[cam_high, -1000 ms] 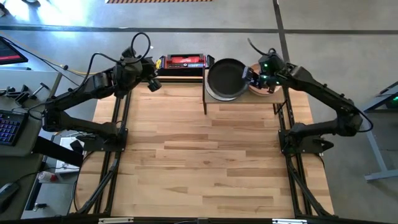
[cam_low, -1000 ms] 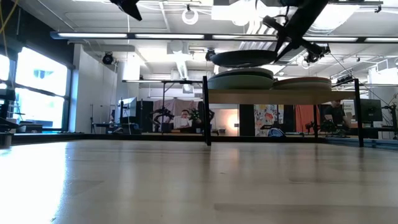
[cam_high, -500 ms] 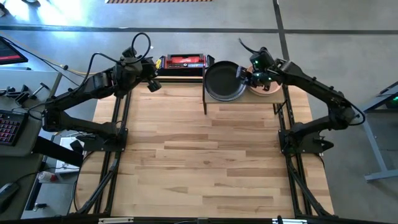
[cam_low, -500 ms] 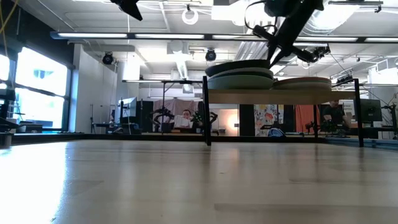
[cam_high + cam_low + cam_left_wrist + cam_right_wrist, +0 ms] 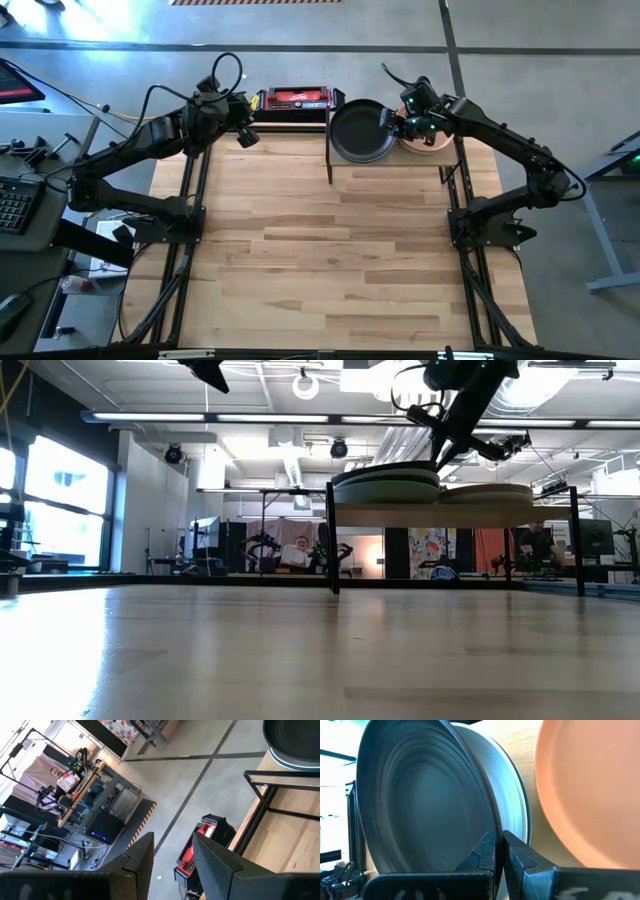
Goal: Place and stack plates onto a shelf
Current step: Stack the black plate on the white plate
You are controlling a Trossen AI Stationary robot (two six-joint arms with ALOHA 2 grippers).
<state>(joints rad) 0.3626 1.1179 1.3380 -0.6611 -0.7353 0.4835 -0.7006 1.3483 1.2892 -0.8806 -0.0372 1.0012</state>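
A black plate (image 5: pixel 360 130) lies on top of the left stack (image 5: pixel 385 488) on the shelf (image 5: pixel 430 513), over a grey-green plate (image 5: pixel 516 800). My right gripper (image 5: pixel 392 122) is at that plate's right rim, shut on it. A peach plate (image 5: pixel 590 790) tops the right stack (image 5: pixel 487 492). My left gripper (image 5: pixel 172 862) is open and raised off the table's far left corner, touching nothing. My right gripper (image 5: pixel 499 840) pinches the black plate's rim (image 5: pixel 487 827) on the side toward the peach plate, one finger over the plate's hollow face and one under it. It comes slanting down from the right. The plate sits on the left stack (image 5: pixel 385 470), nearly level.
A red-and-black box (image 5: pixel 293 99) sits at the far edge, left of the shelf. Thin black posts (image 5: pixel 330 160) edge the shelf. Bare wooden tabletop (image 5: pixel 330 250) stretches toward the near side. People and desks show in the room behind.
My right gripper has moved down and toward the table's left, still shut on the black plate. The plate, first tilted and held above the left stack, has come down onto it and lies almost flat.
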